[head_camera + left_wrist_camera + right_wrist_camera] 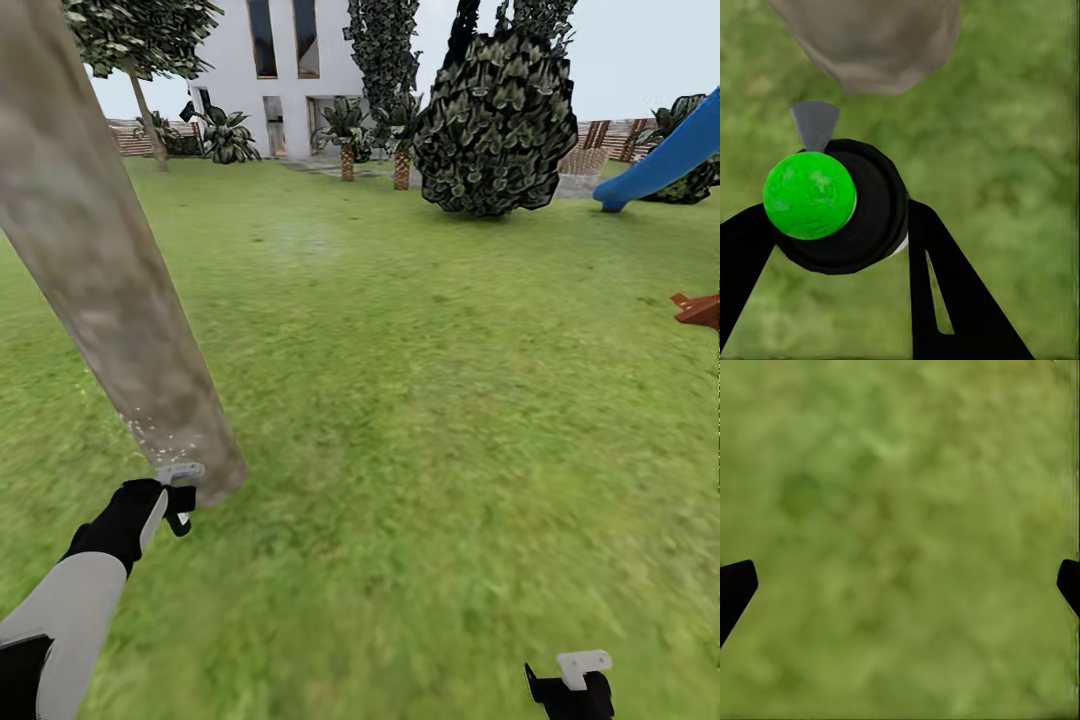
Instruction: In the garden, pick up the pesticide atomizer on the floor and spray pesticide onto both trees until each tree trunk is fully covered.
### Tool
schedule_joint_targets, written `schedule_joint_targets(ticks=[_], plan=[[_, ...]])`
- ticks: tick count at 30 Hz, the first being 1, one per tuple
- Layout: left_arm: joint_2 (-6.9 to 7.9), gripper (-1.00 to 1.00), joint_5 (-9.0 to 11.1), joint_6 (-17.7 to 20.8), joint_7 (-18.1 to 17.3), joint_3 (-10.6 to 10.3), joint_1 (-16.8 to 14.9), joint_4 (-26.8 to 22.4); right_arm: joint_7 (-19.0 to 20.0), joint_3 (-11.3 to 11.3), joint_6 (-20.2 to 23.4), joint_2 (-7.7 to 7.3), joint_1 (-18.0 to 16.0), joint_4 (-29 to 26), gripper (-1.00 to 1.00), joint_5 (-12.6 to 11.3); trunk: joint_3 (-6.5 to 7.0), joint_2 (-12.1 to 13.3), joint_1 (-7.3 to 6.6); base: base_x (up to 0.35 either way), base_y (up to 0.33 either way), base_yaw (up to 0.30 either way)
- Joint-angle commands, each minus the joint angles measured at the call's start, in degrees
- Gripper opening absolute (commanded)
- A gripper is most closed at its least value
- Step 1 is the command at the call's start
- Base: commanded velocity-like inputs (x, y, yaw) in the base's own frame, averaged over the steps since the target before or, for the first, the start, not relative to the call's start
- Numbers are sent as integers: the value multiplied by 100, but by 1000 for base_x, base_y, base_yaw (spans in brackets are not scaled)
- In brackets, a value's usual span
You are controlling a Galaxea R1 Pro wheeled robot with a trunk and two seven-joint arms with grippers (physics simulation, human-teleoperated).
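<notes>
Spraying the first trunk (110, 290), judging by white specks (160, 435) only near its base. Best to sweep upward and around the trunk, keeping the nozzle aimed at bare bark. Close beside the trunk's foot: left gripper (180, 497), jaws clamped on the sprayer (844, 206), green cap toward the wrist camera. Well away from the trunk, over grass: right gripper (572, 680), jaws wide, empty.

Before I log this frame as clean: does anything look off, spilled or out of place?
Nothing looks damaged. White pesticide specks sit only in a small patch low on the tree trunk, just above the left hand holding the atomizer; the bark above looks bare. The right hand hangs open over the lawn.
</notes>
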Motion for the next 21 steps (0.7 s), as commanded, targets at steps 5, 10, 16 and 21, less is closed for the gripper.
schedule_joint_targets(ticks=[5, 10, 16, 21], plan=[[16, -100, 3, 679, 0, -8, 51, -762, 0, 0, 0, 0, 0, 0, 100, 0, 0, 0, 0, 0, -275, 206], [7, -100, 5, 827, 4, -12, 63, -968, 0, 0, 0, 0, 0, 0, 100, 0, 0, 0, 0, 133, -242, 277], [12, -100, 5, 836, 9, -6, -2, -976, 0, 0, 0, 0, 0, 0, 100, 0, 0, 0, 0, 265, -171, 278], [16, -100, 1, 954, 9, -9, 26, -1130, 0, 0, 0, 0, 0, 0, 100, 0, 0, 0, 0, 199, -79, 97]])
